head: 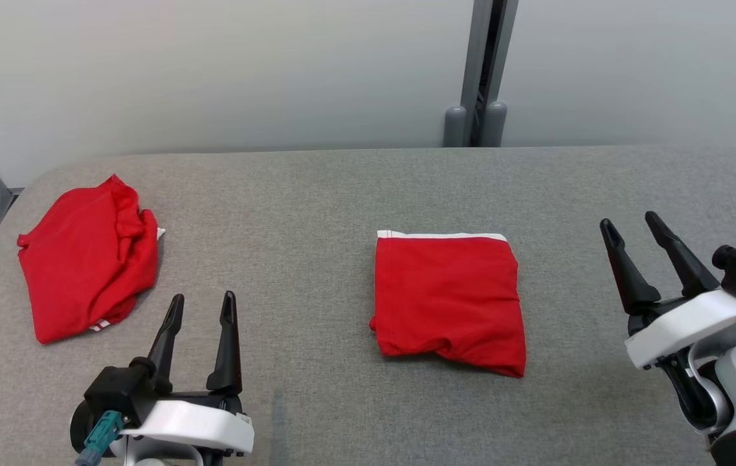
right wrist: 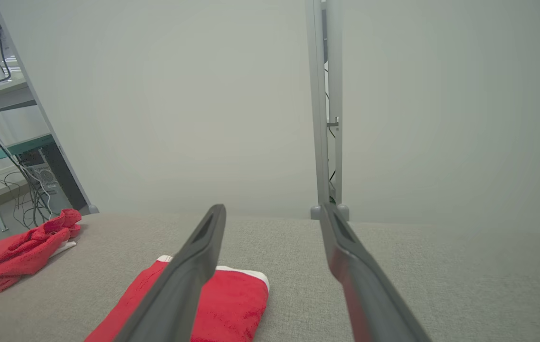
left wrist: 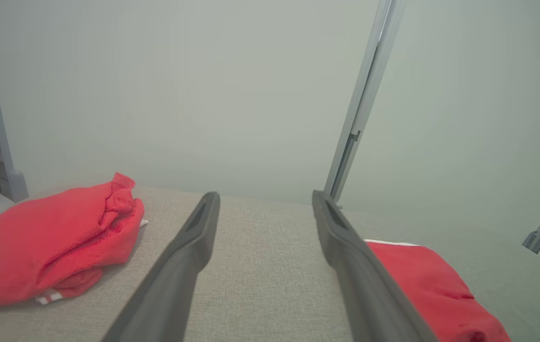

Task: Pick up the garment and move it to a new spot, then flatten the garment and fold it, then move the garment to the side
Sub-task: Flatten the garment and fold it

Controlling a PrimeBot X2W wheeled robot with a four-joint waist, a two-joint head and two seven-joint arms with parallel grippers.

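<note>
Folded red garment lies flat mid-bench, betw. the two end effectors; right end effector looks nearer, garment off to its left; left end effector has it to the right; both w/ fingers apart, empty; soft knit, squarish, slightly longer front-to-back, white trim at far edge; crumpled red garment far left.

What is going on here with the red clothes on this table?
A two-armed robot is working on garments laid on a grey table. A folded red garment lies flat in the middle, not yet moved to the side. A crumpled red garment sits at the robot's left. The left gripper and the right gripper hover with fingers open, holding nothing.
</note>
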